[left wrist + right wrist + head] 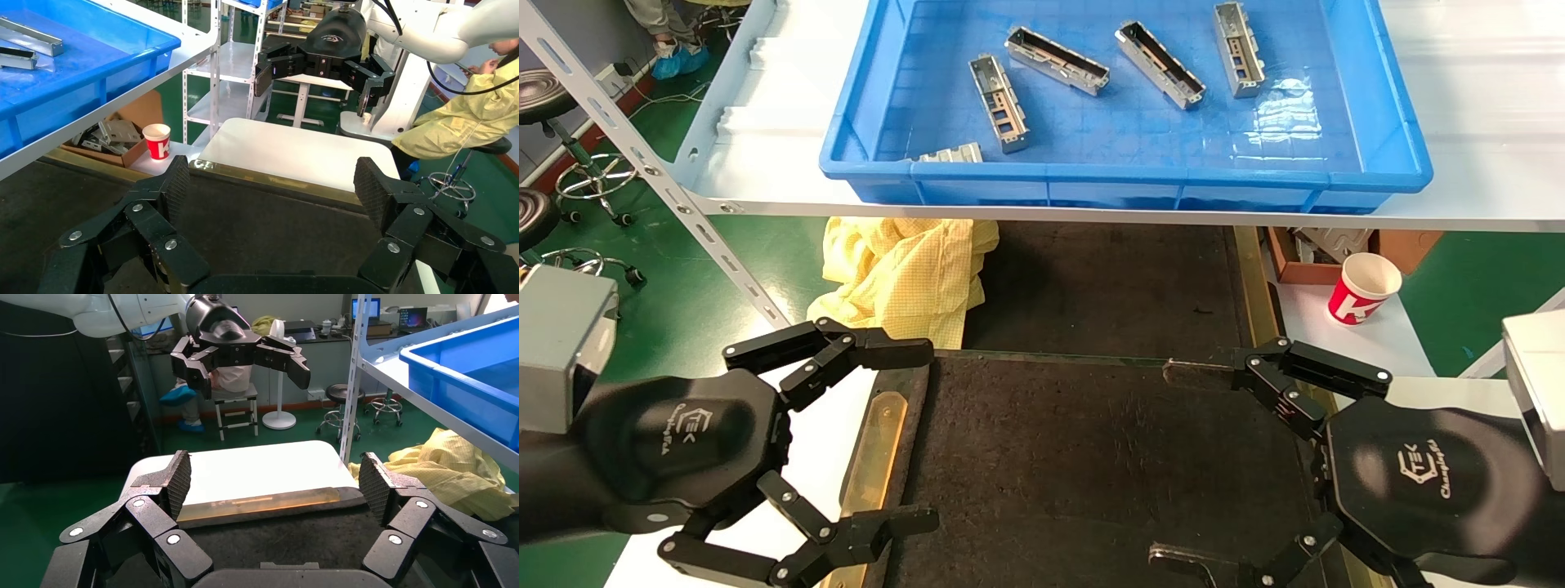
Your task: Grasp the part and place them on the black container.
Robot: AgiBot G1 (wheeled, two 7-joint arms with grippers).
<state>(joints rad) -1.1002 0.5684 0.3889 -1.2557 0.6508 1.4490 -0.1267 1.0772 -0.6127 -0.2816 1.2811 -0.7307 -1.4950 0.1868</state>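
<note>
Both tools gape wide and empty over the black container (1091, 457), left tool (910, 433) at its near-left edge, right tool (1189, 465) opposite, while 5 parts (999, 102) lie in the blue bin (1124, 175) on the shelf beyond it.

rough felt black container (1091, 457), glossy plastic bin (1124, 175)

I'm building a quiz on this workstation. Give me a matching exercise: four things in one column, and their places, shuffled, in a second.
Things:
1. metal parts
2. paper cup
3. yellow cloth
4. left gripper

Places:
A. over the black container's left edge, open
B. inside the blue bin on the shelf
C. below the shelf, beside a cardboard box
D. crumpled below the shelf, beyond the black container's left corner

Pairs: 1-B, 2-C, 3-D, 4-A
</note>
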